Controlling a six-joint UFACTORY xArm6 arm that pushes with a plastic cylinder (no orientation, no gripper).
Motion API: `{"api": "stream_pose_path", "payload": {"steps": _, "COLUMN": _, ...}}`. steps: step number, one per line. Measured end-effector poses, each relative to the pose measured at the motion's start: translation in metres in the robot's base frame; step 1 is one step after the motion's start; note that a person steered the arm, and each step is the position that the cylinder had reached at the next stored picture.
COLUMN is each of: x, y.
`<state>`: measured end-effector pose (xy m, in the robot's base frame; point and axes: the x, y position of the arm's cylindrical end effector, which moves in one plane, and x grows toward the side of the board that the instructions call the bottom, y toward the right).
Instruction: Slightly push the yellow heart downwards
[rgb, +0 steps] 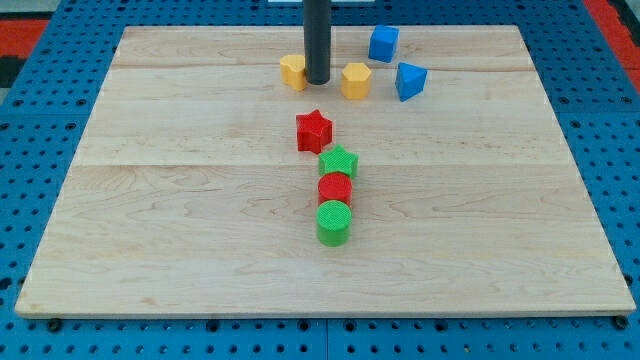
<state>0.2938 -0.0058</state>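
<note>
The yellow heart lies near the view's top, left of centre on the wooden board. My tip is the lower end of a dark rod that comes down from the view's top. It stands right beside the heart's right side, between the heart and a yellow hexagon. Whether the tip touches the heart I cannot tell.
A blue cube and a blue triangle-like block lie at the top right. A red star, a green star, a red cylinder and a green cylinder form a column in the middle.
</note>
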Motion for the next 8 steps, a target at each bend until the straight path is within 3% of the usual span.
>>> {"api": "stream_pose_path", "payload": {"steps": 3, "x": -0.051, "y": -0.023}}
{"api": "stream_pose_path", "payload": {"steps": 4, "x": -0.051, "y": -0.049}}
{"api": "stream_pose_path", "payload": {"steps": 8, "x": -0.044, "y": -0.033}}
